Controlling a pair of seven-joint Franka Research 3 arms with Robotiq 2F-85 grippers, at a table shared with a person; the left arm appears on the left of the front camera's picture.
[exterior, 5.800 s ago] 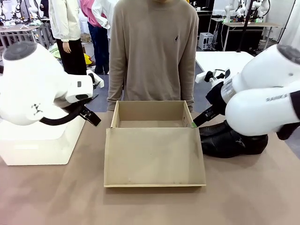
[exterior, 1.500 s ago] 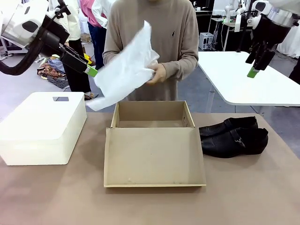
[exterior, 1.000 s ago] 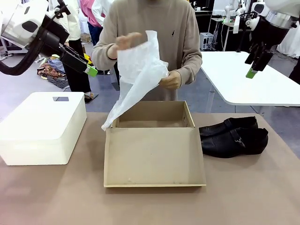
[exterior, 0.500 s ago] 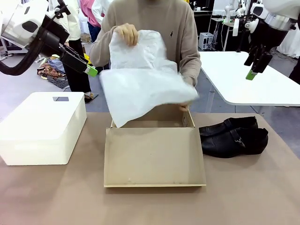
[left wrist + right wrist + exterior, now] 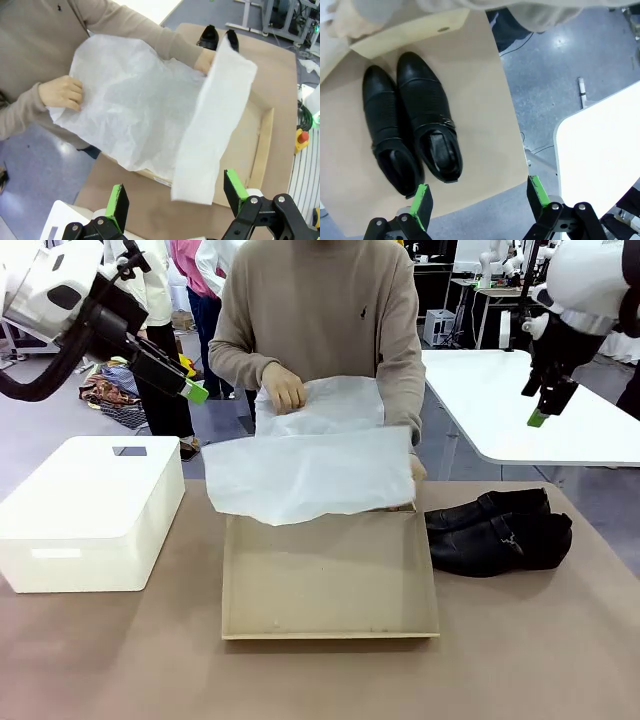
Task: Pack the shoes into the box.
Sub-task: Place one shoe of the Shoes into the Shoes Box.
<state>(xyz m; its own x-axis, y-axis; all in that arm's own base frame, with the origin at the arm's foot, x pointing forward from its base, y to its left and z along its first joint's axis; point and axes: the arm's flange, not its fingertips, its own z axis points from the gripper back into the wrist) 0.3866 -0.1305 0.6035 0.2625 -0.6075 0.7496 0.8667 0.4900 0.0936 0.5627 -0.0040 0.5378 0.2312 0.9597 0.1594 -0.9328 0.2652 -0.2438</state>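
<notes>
Paper [image 5: 310,475] is held over the box [image 5: 330,590] beside the shoes [image 5: 495,532] by a person [image 5: 320,320], while the left gripper [image 5: 175,187] and right gripper [image 5: 477,192] are spread apart, empty.

A person's hand [image 5: 283,388] holds white tissue paper [image 5: 310,468] spread over the far part of the open box [image 5: 330,585]. The shoes [image 5: 497,532] lie side by side on the table [image 5: 560,650], just beside the box. The left gripper [image 5: 195,393] and right gripper [image 5: 539,417] hang high above it.

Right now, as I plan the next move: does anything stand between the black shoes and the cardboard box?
No. A white tissue paper sheet, held by the person's hand, is spread over the far compartment of the brown cardboard box. The glossy black leather shoes lie beside the box.
</notes>
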